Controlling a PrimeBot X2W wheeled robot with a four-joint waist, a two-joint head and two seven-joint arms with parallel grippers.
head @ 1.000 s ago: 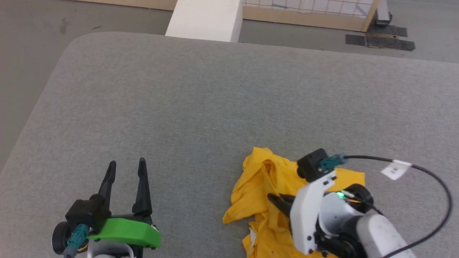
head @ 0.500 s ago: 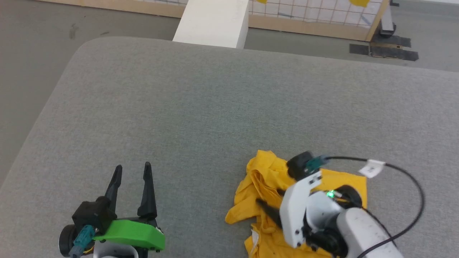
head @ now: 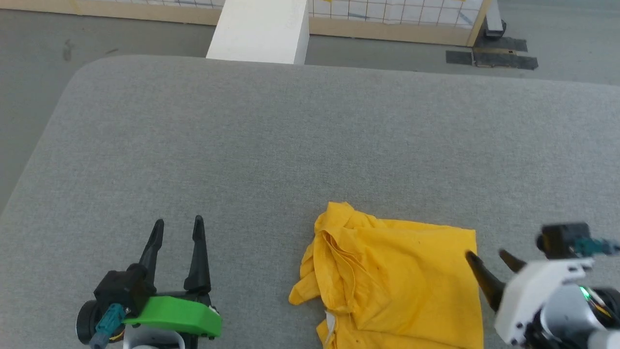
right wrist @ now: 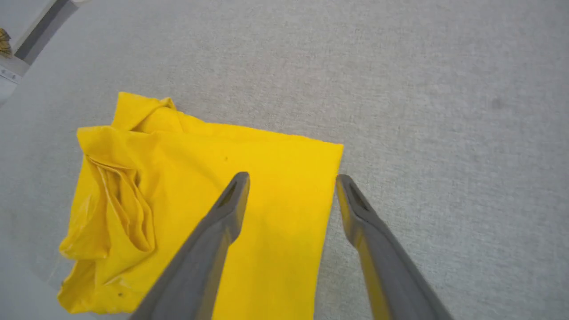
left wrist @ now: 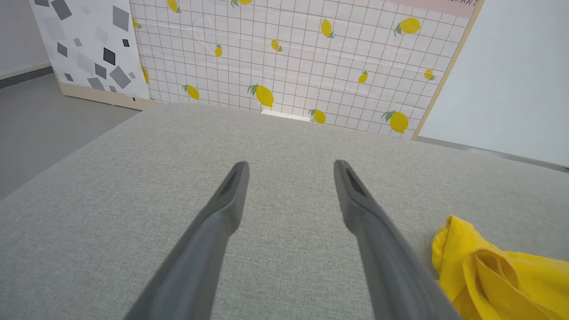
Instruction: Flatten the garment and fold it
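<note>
Noted the garment (head: 397, 276) at the near edge of the grey table (head: 290, 145), right of centre. Judged early in the flattening: right part spread smooth with a straight edge, left side bunched in deep folds, no print showing, no fold made. To do: draw out the bunched side, lay flat, then fold.

Found the right gripper (head: 486, 254) at the garment's right edge, fingers wide apart, gripping nothing. Seen from the right wrist: one finger over yellow cloth, the other over bare table just beside the edge. No contact with cloth.

Found the left gripper (head: 178, 222) well apart to the left, fingers apart, empty.

Farther off, a white block (head: 259, 29), then a lemon-print panel (left wrist: 289, 66).
</note>
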